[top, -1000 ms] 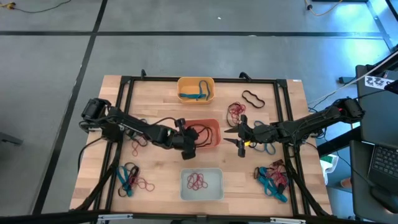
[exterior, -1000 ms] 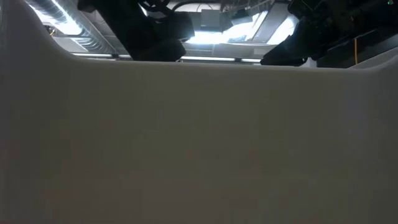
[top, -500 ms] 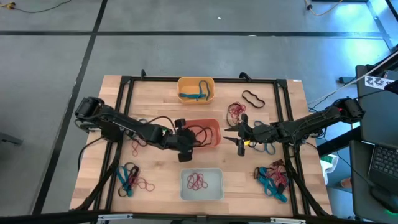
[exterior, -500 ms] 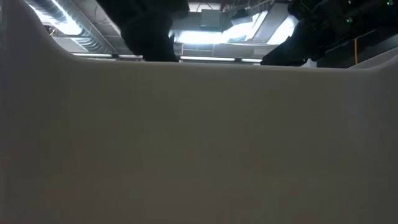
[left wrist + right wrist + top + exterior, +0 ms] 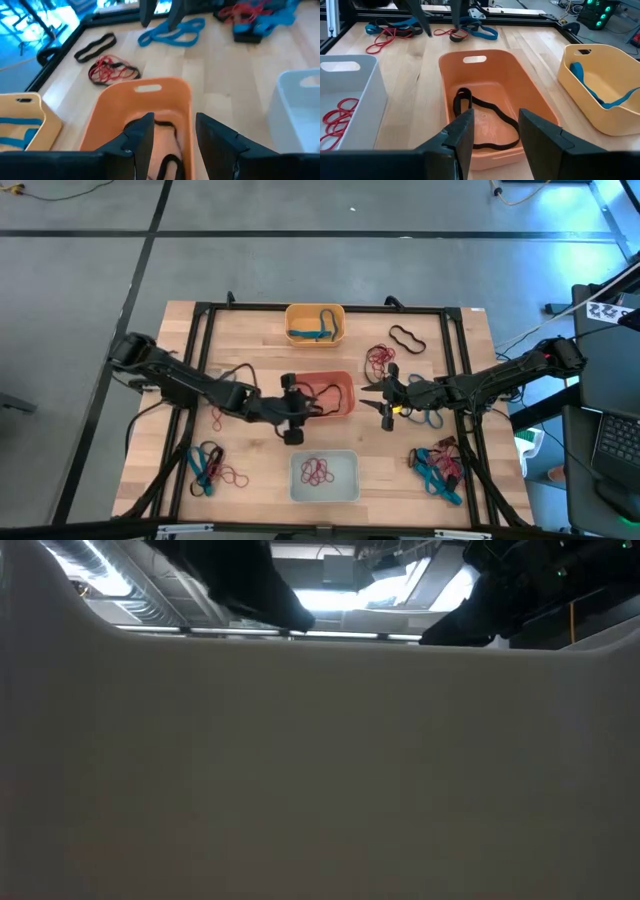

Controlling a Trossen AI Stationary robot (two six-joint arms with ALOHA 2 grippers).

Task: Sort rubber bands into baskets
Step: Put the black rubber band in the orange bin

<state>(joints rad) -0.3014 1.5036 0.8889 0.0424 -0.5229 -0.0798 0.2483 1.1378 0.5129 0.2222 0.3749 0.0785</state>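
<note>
The red-orange basket stands mid-table with a black rubber band lying on its floor. My left gripper hovers open at the basket's left end, with nothing between its fingers. My right gripper hangs open just off the basket's right end, also with nothing in it. The yellow-orange basket at the far edge holds a blue band. The whitish basket near the front edge holds red bands.
Loose bands lie in heaps at the front left and front right. A red bunch, a black loop and blue bands lie on the right. A black frame borders the table. The whitish basket's wall blocks the low view.
My left gripper has stayed at the red-orange basket's left end, rising and tipping up toward level. My right arm has kept still.
</note>
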